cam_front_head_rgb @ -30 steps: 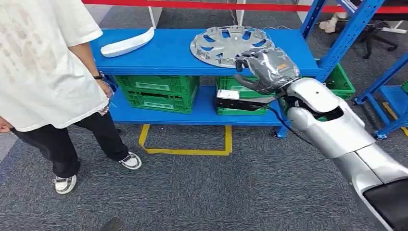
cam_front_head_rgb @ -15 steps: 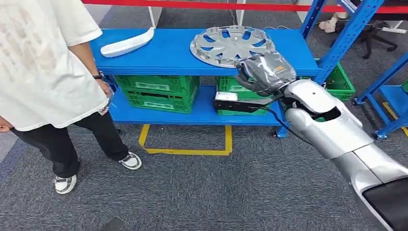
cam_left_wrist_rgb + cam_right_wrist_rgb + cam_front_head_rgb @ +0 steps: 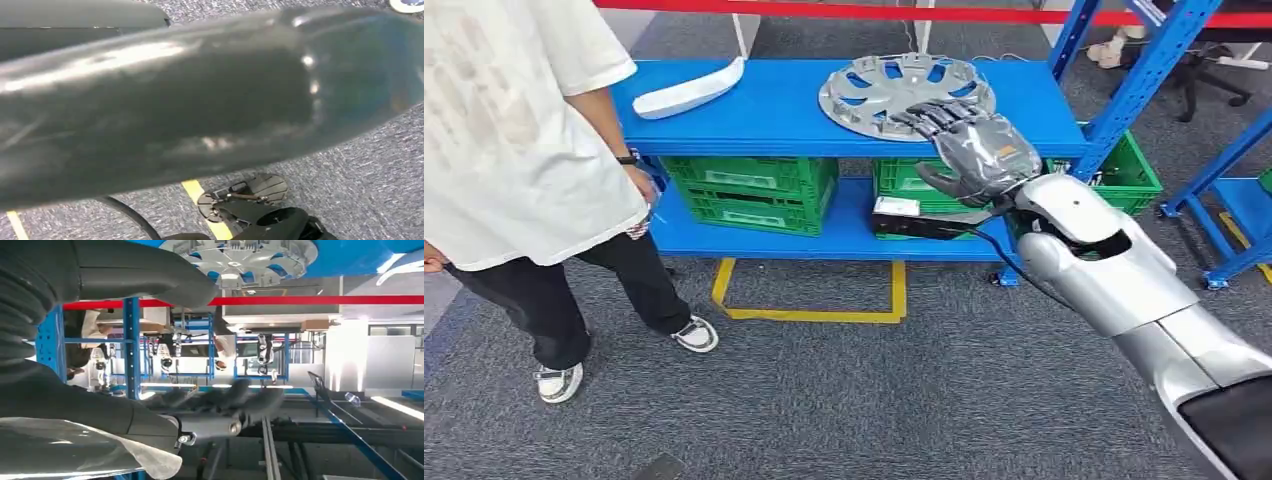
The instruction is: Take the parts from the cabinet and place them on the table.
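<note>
Silver hubcap (image 3: pixel 906 92) lies flat on blue shelf (image 3: pixel 774 105), face down; round, no long axis. Right hand (image 3: pixel 979 150) raised at its near rim, fingers (image 3: pixel 934 115) spread, holding nothing.

Even, bright light in the head view; both wrist views blur up close, with glare on ceiling lamps

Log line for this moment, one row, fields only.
phase: reach | right hand: fingers spread, holds nothing, over near rim of hubcap | hubcap: flat on blue shelf | white trim part: on shelf, untouched | person: beside shelf
</note>
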You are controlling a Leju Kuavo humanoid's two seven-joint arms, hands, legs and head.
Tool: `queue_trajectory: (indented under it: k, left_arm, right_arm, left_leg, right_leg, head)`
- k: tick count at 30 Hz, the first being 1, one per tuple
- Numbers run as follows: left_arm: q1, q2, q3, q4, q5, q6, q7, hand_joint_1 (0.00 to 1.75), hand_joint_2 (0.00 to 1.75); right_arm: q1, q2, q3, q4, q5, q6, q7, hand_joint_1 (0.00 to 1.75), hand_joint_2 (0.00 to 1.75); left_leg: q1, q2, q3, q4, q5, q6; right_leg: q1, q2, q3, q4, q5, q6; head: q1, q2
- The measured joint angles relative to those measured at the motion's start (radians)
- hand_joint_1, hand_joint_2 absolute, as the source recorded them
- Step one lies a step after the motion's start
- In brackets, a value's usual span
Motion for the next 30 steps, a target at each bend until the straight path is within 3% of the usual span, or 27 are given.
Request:
queue_trajectory:
  k: [19,20,30]
  left_arm:
    - [0.005,0.0,-0.001,0.0,0.0,-0.002,0.0,0.0,0.0]
    - [0.005,0.0,-0.001,0.0,0.0,-0.002,0.0,0.0,0.0]
    - [0.005,0.0,-0.001,0.0,0.0,-0.002,0.0,0.0,0.0]
  right_arm:
    - [0.002,-0.006,-0.002,-0.003,0.003,0.006,0.006,0.0,1.75]
    - [0.002,-0.006,-0.002,-0.003,0.003,0.008,0.006,0.0,0.0]
    - [0.002,-0.011,-0.003,-0.003,0.005,0.018,0.012,0.0,0.0]
  left_leg:
    - [0.0,0.0,0.0,0.0,0.0,0.0]
    - [0.0,0.0,0.0,0.0,0.0,0.0]
    - [0.0,0.0,0.0,0.0,0.0,0.0]
  right_leg:
    - [0.0,0.0,0.0,0.0,0.0,0.0]
    - [0.0,0.0,0.0,0.0,0.0,0.0]
    - [0.0,0.0,0.0,0.0,0.0,0.0]
  head:
    - [0.0,0.0]
    - [0.0,0.0]
    - [0.0,0.0]
